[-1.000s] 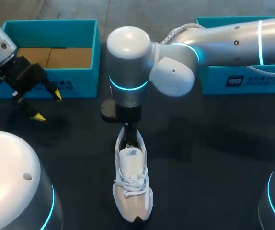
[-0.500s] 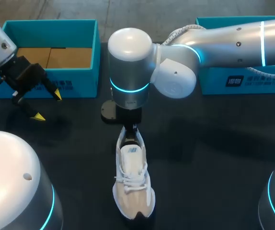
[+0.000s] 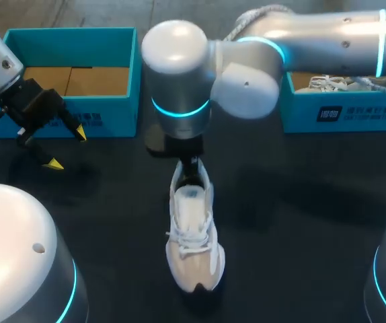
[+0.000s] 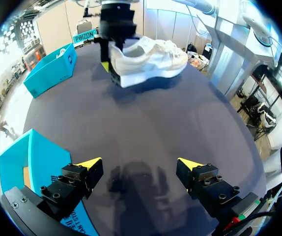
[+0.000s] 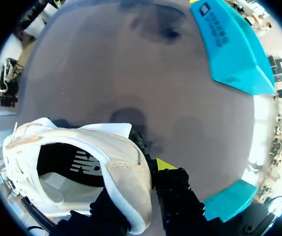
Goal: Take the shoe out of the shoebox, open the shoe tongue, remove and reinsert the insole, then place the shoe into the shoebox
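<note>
Seen from above, the right arm (image 3: pixel 314 33) hides how the right gripper (image 5: pixel 146 187) meets the white shoe (image 3: pixel 193 242) over the middle of the tabletop (image 3: pixel 300 202). The right wrist view shows it: one finger inside the heel, one outside, clamped on the heel wall. The left wrist view shows the left gripper (image 4: pixel 138 164) with fingers wide apart above bare tabletop, beside the teal shoebox (image 3: pixel 112 114) at the far left corner.

Dark matte table (image 3: pixel 314 202)
</note>
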Tool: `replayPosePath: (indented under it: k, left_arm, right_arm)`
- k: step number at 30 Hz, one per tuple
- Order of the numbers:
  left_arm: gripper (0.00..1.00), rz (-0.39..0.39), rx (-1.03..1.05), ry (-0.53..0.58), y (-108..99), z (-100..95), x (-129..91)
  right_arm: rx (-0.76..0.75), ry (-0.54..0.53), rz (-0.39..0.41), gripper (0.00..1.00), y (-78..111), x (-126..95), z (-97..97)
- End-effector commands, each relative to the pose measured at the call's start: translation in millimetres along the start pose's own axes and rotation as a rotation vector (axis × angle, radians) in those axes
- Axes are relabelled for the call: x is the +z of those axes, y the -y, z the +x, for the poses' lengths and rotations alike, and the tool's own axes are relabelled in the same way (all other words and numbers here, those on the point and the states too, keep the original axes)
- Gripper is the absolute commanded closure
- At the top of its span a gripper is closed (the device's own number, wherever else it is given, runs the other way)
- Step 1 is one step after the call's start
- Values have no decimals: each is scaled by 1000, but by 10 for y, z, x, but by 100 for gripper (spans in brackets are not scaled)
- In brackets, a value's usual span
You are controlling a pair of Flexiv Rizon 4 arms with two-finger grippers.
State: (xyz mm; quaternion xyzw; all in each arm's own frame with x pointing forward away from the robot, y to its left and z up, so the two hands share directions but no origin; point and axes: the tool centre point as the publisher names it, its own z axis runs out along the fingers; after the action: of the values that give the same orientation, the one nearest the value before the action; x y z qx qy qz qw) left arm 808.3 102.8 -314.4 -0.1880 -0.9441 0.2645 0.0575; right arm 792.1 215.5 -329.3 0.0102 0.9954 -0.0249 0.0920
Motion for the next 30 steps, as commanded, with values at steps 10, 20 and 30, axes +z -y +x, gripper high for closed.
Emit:
replayPosePath:
  k: [10,20,30]
  left_arm:
    - [0,-2,0,-1,0,2,-3]
    - [0,-2,0,-1,0,2,-3]
    - [0,-2,0,-1,0,2,-3]
  right_arm:
    - [23,29,-12,100,609,-829,-479]
    - [23,29,-12,100,609,-829,-479]
    - [23,29,-12,100,609,-829,-479]
